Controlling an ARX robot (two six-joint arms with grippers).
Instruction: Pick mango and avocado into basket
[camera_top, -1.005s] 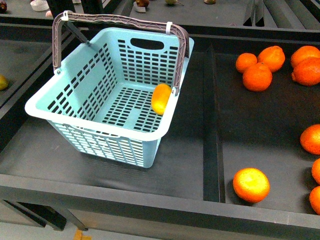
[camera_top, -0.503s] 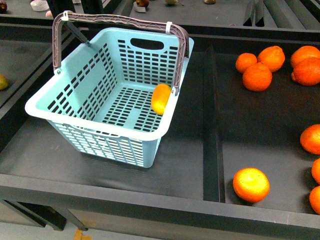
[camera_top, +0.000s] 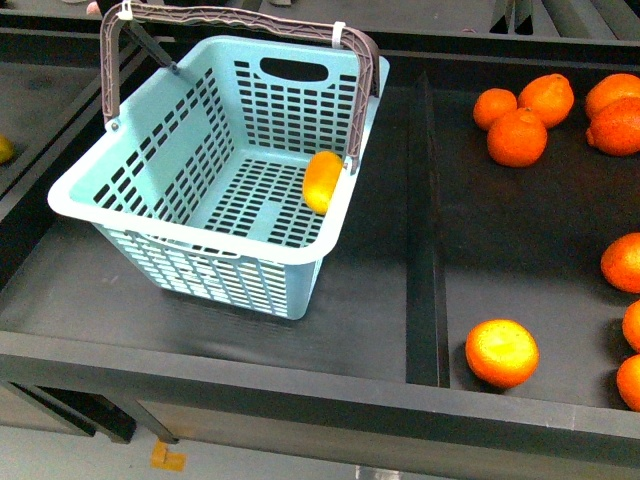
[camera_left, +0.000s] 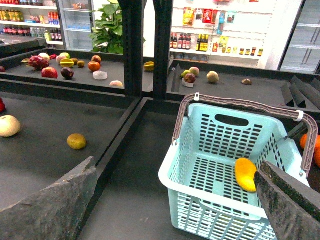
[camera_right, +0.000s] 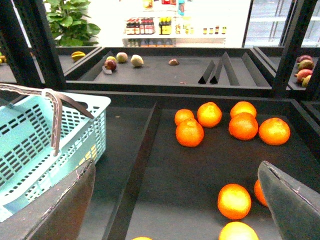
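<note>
The mango (camera_top: 322, 181) is lying inside the basket (camera_top: 190, 235), leaning against the wall on the tangerine side, just under one raised brown handle (camera_top: 358, 110), so that half of the job looks done and the avocado is what the robot is hunting for now. No avocado is showing clearly in any view; several small fruits are sitting on the far shelves in the left wrist view, but they are too small to name. The left gripper (camera_left: 175, 200) is hanging with its fingers (camera_left: 47, 207) wide apart and empty, looking down on the basket, and the right gripper (camera_right: 175, 200) is holding its fingers (camera_right: 62, 207) just as wide, empty too, over the tangerines (camera_right: 190, 132). To do this well, I'd say the arms should be searching the dark bench for a dull green egg shape, ignoring the tangerines, then closing across the fruit's narrow middle. Coming back, the drop should be going over the open rim, clear of that handle and the mango.
</note>
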